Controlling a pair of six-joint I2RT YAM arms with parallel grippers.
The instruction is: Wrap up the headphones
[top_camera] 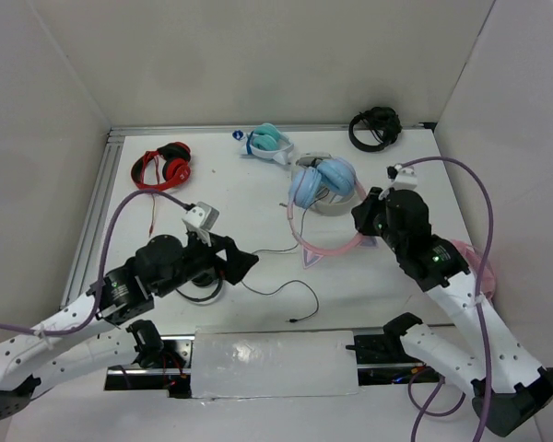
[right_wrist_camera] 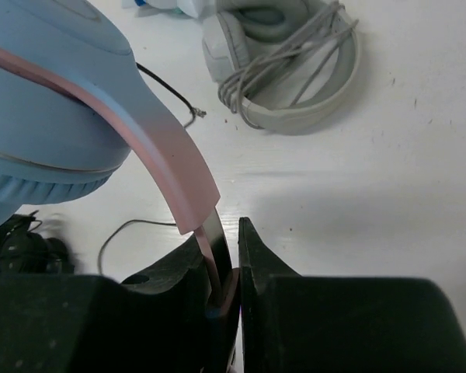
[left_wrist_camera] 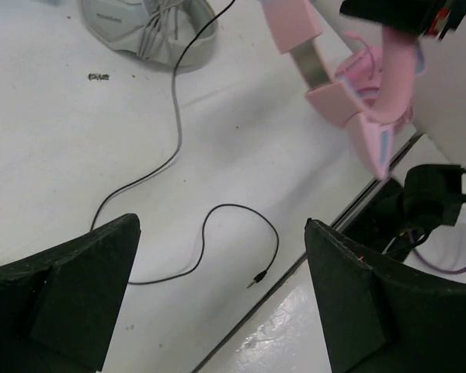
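Observation:
The headphones point(top_camera: 323, 182) have light blue ear cups, a pink headband point(top_camera: 327, 249) and a cat ear point(top_camera: 311, 261). My right gripper point(top_camera: 364, 224) is shut on the headband and holds it tilted, cups up. In the right wrist view the gripper point(right_wrist_camera: 233, 256) pinches the headband's slider below the pink band point(right_wrist_camera: 155, 148) and a blue cup point(right_wrist_camera: 39, 116). The thin black cable point(top_camera: 276, 290) lies loose on the table. My left gripper point(top_camera: 249, 261) is open and empty above it. In the left wrist view the gripper point(left_wrist_camera: 217, 303) hangs over the cable point(left_wrist_camera: 217, 208) and its plug point(left_wrist_camera: 256, 281).
Red headphones point(top_camera: 163, 166) lie at the back left, teal-and-white ones point(top_camera: 267, 141) at the back, black ones point(top_camera: 375, 127) at the back right. Grey headphones point(right_wrist_camera: 295, 70) lie beside the blue cups. All-pink headphones point(top_camera: 479, 262) lie by the right arm. A shiny panel point(top_camera: 275, 361) spans the near edge.

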